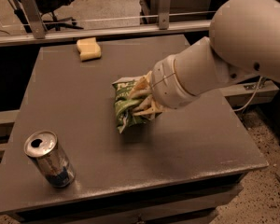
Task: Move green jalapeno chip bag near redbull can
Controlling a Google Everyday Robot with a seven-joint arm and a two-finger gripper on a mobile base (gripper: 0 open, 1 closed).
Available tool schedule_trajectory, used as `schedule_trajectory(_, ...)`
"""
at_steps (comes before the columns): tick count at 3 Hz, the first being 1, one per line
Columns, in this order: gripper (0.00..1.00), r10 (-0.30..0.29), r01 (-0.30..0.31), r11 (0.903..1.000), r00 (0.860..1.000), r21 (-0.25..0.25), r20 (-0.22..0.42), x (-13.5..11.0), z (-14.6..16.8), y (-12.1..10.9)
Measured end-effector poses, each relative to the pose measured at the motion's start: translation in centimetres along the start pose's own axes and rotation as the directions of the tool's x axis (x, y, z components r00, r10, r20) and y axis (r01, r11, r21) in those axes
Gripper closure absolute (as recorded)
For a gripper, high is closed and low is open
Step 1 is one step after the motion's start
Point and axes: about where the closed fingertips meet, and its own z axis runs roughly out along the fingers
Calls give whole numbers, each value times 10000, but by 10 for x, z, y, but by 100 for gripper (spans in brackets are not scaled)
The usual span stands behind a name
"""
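Note:
The green jalapeno chip bag is a crinkled green foil bag with white lettering, near the middle of the grey table. My gripper is shut on the bag from its right side, its pale fingers wrapped over the foil; the white arm reaches in from the upper right. The bag sits just above or on the tabletop. The redbull can, silver with blue panels and an open pull-tab top, stands upright at the table's front left corner, well apart from the bag.
A yellow sponge lies at the table's back left. A metal rail runs behind the table. The table's front edge is close below the can. A cable hangs at the right.

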Motion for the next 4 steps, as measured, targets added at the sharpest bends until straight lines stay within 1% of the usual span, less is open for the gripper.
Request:
schedule_trajectory(1,100,-1275,1284,9917,9888,-62,770,-45,8,20)
schedule_trajectory(2,100,-1777,1818,9832,9732,-151,1461,-73,20,41)
schedule_trajectory(3,100,-1950,2036,9788,9604,-234,1990,-87,36,55)
schedule_trajectory(4,87,-1905,2036,9784,9543,-345,2301,-94,48,62)
